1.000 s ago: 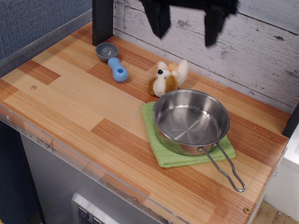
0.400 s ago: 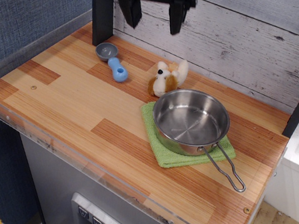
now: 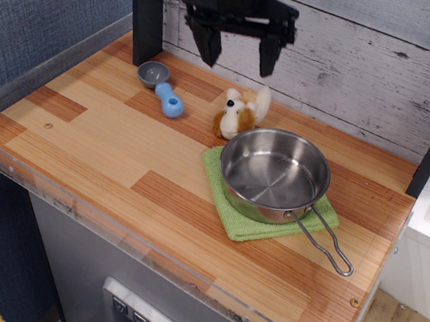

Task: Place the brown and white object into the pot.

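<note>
- Since the earlier frames the gripper (image 3: 238, 57) has travelled across the back wall and dropped lower; it now hangs in the air above and slightly behind the brown and white object (image 3: 239, 113), whereas a moment ago it sat higher and further toward the dark post (image 3: 146, 7).
- Its two dark fingers (image 3: 210, 44) point downward and stand wide apart, with nothing between them.
- Neither finger touches anything; both are seen against the whitewashed plank wall (image 3: 359, 61).
- Below the gripper, the brown and white object sits upright on the wooden tabletop (image 3: 97, 139), white tail raised at its rear, dark eyes facing forward and left.
- That toy is just beside the far-left rim of the pot (image 3: 274, 172); whether it touches the rim cannot be told.
- Nothing on the table has shifted: toy, pot and scoop lie where they lay before.
- The pot is empty, its shiny inside showing only reflections, and its long wire handle (image 3: 324, 241) reaches toward the front right corner of the table.
- Under the pot lies a green cloth (image 3: 233, 214), its corners showing at the front and left.
- A blue and grey scoop (image 3: 162, 87) lies to the left of the toy, well apart from the pot, grey bowl toward the post and blue handle end toward the toy.
</note>
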